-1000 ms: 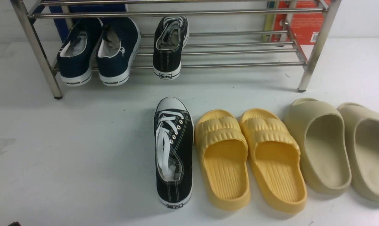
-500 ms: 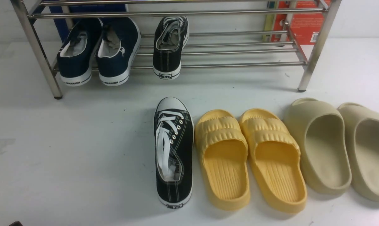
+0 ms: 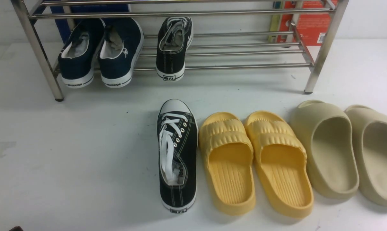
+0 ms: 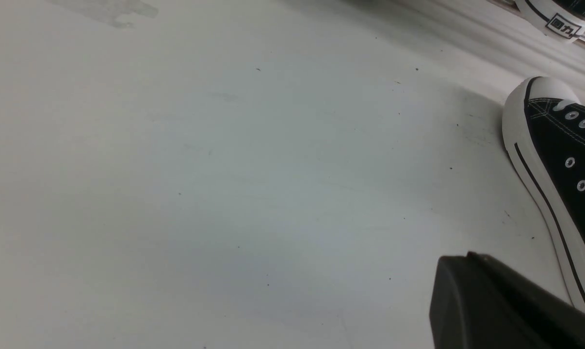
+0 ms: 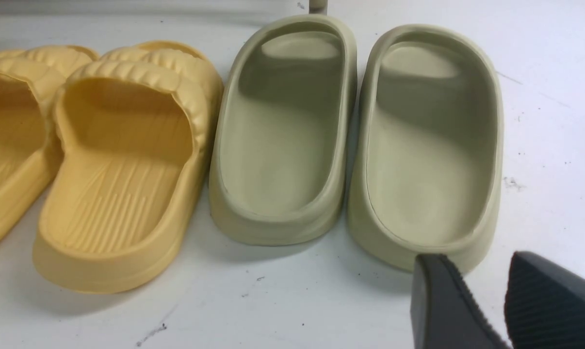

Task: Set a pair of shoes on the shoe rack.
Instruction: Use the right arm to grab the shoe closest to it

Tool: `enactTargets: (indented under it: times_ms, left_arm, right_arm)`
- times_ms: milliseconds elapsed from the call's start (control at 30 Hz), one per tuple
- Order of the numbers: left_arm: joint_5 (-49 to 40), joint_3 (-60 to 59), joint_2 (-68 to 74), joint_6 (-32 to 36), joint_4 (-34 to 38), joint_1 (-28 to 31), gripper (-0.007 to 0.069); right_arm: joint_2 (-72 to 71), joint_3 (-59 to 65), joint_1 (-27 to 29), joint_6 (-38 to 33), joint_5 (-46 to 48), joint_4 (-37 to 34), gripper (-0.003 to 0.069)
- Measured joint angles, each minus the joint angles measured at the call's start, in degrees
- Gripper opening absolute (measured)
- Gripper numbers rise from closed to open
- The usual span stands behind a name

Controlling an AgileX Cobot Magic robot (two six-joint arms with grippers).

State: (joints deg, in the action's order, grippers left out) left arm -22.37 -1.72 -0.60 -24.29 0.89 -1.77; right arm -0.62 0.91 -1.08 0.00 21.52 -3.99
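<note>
No shoe is moving since a second ago: your left gripper (image 4: 506, 300) is staying closed on nothing, your right gripper (image 5: 477, 264) open and empty, one sneaker (image 3: 173, 48) is sitting on the rack (image 3: 232, 66), the second sneaker (image 3: 176, 157) is waiting at its six o'clock, off the rack, so half the task is remaining.

Navy sneakers (image 3: 118, 54) read WARRIOR at heel; black sneaker (image 3: 171, 54) probably 回力.

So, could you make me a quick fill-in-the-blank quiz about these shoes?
1. The ribbed slides beside the floor sneaker are ____ in colour.
2. On the shoe rack, only ____ black sneaker has been placed.
3. The right tool is ____, gripping nothing.

Missing words: yellow; one; open.
</note>
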Motion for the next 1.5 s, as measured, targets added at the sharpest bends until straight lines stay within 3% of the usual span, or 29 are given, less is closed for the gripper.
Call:
enactTargets:
  times_ms: [267,367,500,600,833,900,1000,1033,1067,1100,1200,1300,1433,1500]
  left_arm:
    - [0.0,0.0,0.0,0.0,0.05,0.0,-0.0013]
    - [0.0,0.0,0.0,0.0,0.05,0.0,-0.0013]
    - [0.0,0.0,0.0,0.0,0.05,0.0,-0.0013]
    - [0.0,0.0,0.0,0.0,0.05,0.0,-0.0013]
    - [0.0,0.0,0.0,0.0,0.05,0.0,-0.0013]
    - [0.0,0.0,0.0,0.0,0.05,0.0,-0.0013]
    - [0.0,0.0,0.0,0.0,0.05,0.0,-0.0013]
    - [0.0,0.0,0.0,0.0,0.05,0.0,-0.0013]
    - [0.0,0.0,0.0,0.0,0.05,0.0,-0.0013]
    - [0.0,0.0,0.0,0.0,0.05,0.0,-0.0013]
    - [0.0,0.0,0.0,0.0,0.05,0.0,-0.0013]
    - [0.0,0.0,0.0,0.0,0.05,0.0,-0.0013]
    - [0.0,0.0,0.0,0.0,0.05,0.0,-0.001]
    - [0.0,0.0,0.0,0.0,0.05,0.0,-0.0006]
  right_arm:
    - [0.0,0.62,0.0,13.83,-15.92,-20.07,0.0238]
    - [0.14,-0.93,0.0,14.35,-13.61,-21.7,0.022]
    - [7.3,-12.8,-0.05,10.84,0.99,-20.79,0.015]
    - [24.04,-28.91,-0.05,1.02,19.17,-18.16,0.0076]
    - [53.56,-50.04,-1.2,-6.03,35.2,-17.55,0.0032]
    - [60.13,-54.44,-4.14,-6.15,36.27,-18.04,0.0031]
    - [73.14,-63.08,-17.31,-2.39,35.54,-16.0,0.0031]
    - [74.54,-63.58,-19.11,-1.92,35.46,-15.67,0.0031]
    - [80.02,-68.1,-26.32,2.93,34.86,-11.19,0.0031]
    - [81.36,-68.61,-28.06,3.56,34.86,-10.55,0.0031]
    - [91.33,-76.75,-39.76,14.28,34.75,-0.08,0.0045]
    - [98.01,-83.32,-44.14,19.36,35.09,1.6,0.0074]
    - [103.83,-88.24,-45.05,23.19,35.71,1.52,0.0139]
    - [108.95,-92.22,-45.95,24.71,36.37,1.34,0.0234]
